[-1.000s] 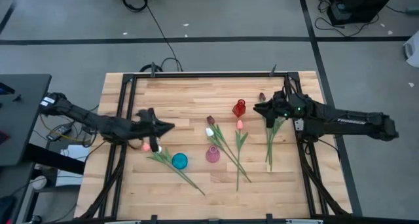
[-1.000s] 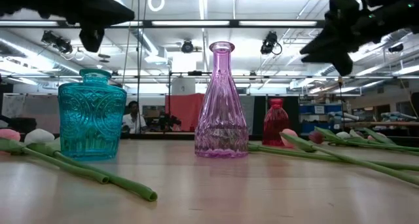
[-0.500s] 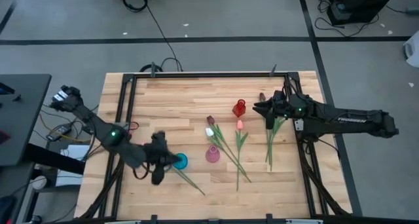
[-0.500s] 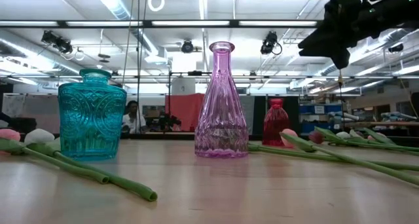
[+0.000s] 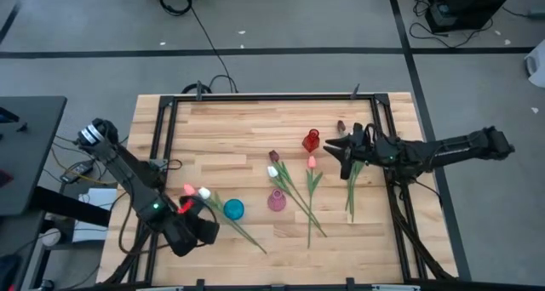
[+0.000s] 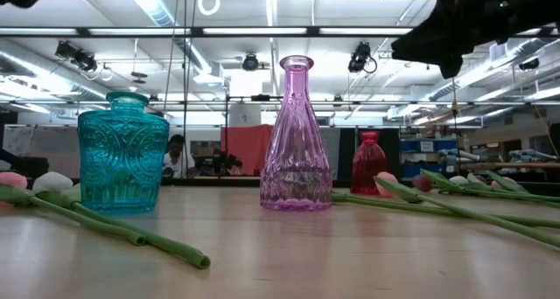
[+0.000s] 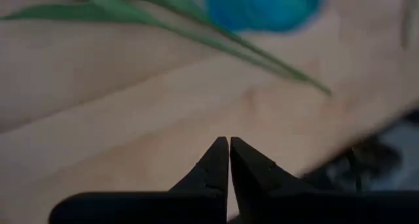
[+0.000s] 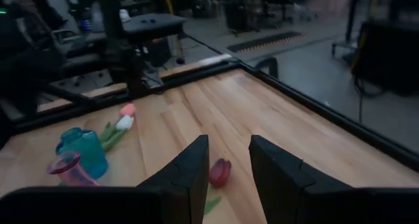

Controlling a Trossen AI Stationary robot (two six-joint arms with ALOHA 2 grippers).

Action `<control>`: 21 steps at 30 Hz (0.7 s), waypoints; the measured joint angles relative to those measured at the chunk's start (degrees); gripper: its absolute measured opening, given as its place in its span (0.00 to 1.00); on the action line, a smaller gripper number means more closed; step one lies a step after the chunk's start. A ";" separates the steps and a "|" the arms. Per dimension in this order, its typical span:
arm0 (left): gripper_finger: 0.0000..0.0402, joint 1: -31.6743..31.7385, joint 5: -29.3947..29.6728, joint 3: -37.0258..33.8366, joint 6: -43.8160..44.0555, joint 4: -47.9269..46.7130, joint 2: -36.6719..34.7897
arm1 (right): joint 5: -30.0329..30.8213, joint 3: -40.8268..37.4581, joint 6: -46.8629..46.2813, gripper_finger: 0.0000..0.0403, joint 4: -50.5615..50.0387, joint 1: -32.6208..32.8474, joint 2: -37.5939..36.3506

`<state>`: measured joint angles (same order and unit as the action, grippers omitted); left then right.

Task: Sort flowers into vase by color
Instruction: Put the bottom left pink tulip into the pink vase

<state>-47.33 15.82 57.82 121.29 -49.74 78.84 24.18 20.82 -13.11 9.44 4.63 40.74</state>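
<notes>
Several tulips lie flat on the wooden table. A pink and a white one [image 5: 197,191] lie left of the teal vase [image 5: 233,209], stems running toward the near edge. Three more [image 5: 294,185] lie between the pink vase [image 5: 277,200] and the red vase [image 5: 311,140]. Others [image 5: 351,189] lie at the right, with a dark red head [image 8: 220,173] among them. My right gripper [image 5: 335,144] is open above that group, just right of the red vase. My left gripper [image 7: 228,152] is shut over bare wood near the table's near-left corner [image 5: 207,231], short of the teal vase [image 7: 262,4].
A dark metal frame [image 5: 162,129] runs around the table top. Bare wood stretches along the far side [image 5: 247,121] and near the near edge [image 5: 358,248]. In the low view a person [image 6: 178,156] sits in the room far behind the vases.
My left gripper has swung from above the pink and white tulip heads toward the near edge, past the teal vase, and now sits near the near-left corner. My right arm has changed its pose, its gripper staying beside the red vase. The flowers and vases have kept their places.
</notes>
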 joint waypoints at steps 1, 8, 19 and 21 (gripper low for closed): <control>0.07 -0.02 0.85 0.00 1.81 -1.03 0.16 | -0.28 -0.25 0.93 0.31 1.16 0.30 0.35; 0.31 2.19 2.42 0.00 7.93 -3.43 2.34 | -6.49 -0.26 6.46 0.31 2.94 0.51 -0.68; 0.57 7.74 -1.03 -0.88 8.40 -8.23 6.84 | -13.43 -0.26 9.83 0.31 0.42 0.51 -1.11; 0.57 8.28 -0.93 -2.51 8.51 -7.03 6.23 | -13.76 -0.26 9.91 0.31 -0.53 0.51 -1.13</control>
<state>-39.05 14.89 55.31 129.80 -56.77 85.08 10.42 20.56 -3.20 8.91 5.14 39.62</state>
